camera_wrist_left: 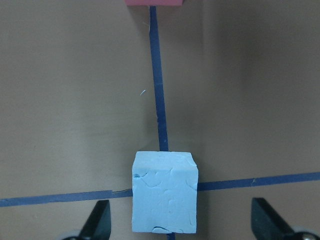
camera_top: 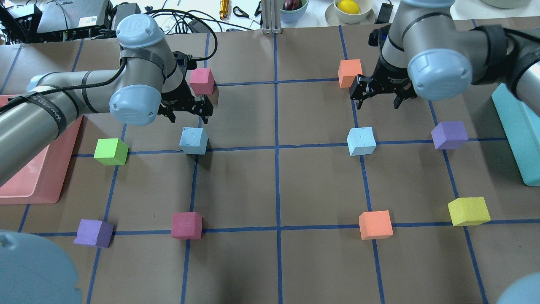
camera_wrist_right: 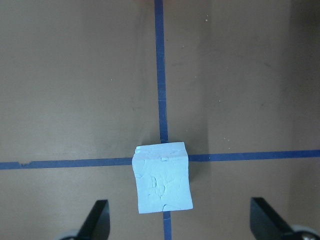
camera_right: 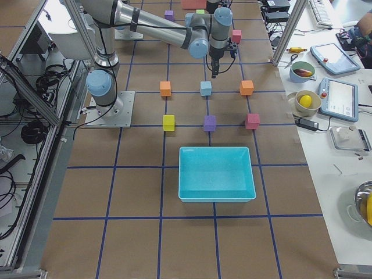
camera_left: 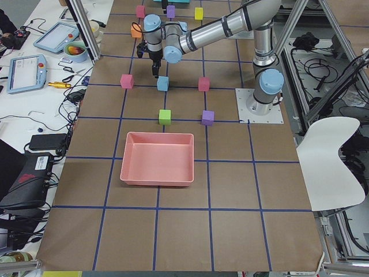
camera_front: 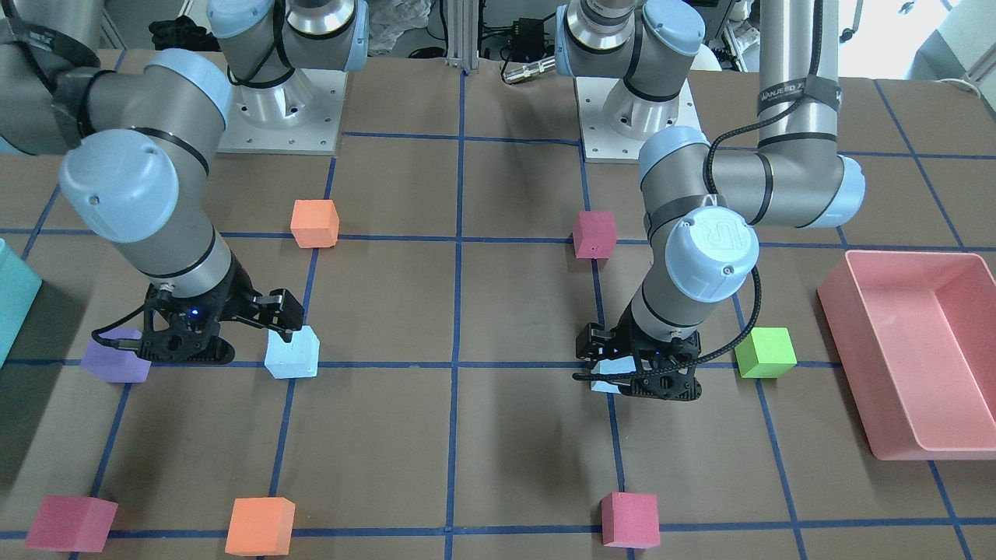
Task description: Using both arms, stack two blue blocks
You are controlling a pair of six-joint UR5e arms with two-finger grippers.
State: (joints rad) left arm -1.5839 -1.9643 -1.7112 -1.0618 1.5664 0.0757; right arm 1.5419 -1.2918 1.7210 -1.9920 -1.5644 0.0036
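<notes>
Overhead exterior: 2 blue blocks sit well apart on tape [camera_top: 277, 185] crossings, left block [camera_top: 193, 140] under left gripper [camera_top: 188, 118], right block [camera_top: 361, 141] under right gripper [camera_top: 376, 103], both claws spread, empty. Foam looks light, squashy, grippy; pinch opposite side faces mid-height

Left arm [camera_top: 84, 90] and right arm [camera_top: 447, 42] alike: silver-grey metal tubes, fat cylindrical joints; each joint closed by a round pale-blue cap [camera_top: 135, 105], small screw dimples near its rim, one with an embossed logo [camera_front: 712, 249]; black bands ring the joints; a black cable [camera_front: 758, 299] is held by a black strap [camera_front: 800, 93] with white lettering; left gripper [camera_top: 189, 117] and right gripper [camera_top: 376, 102] black, angular, with a small blue light [camera_front: 193, 314] on the body; silver bases on bolted square plates [camera_front: 327, 117].
</notes>
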